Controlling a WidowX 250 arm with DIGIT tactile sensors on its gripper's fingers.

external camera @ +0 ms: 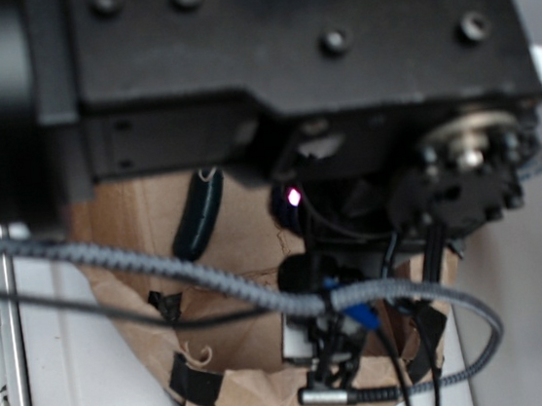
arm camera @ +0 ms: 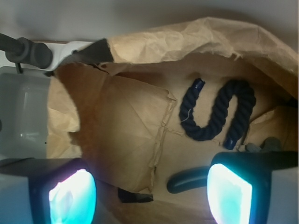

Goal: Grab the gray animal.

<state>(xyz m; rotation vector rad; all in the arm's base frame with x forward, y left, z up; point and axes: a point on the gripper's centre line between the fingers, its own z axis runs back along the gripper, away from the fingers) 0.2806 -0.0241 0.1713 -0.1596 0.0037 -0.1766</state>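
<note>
Brown paper [arm camera: 126, 121] below; jaws spread wide over rope [arm camera: 217, 114].

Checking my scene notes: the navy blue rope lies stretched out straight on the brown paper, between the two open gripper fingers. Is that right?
Not quite. In the wrist view the navy blue rope lies curled in an S shape, not straight. It does rest on the brown paper, and the gripper fingers are spread open.

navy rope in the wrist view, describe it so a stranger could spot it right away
Find the crumpled brown paper lining the floor. On its right half lies the navy rope, a thick twisted cord bent into an S. The dark green toy below it is smooth, not twisted.
</note>
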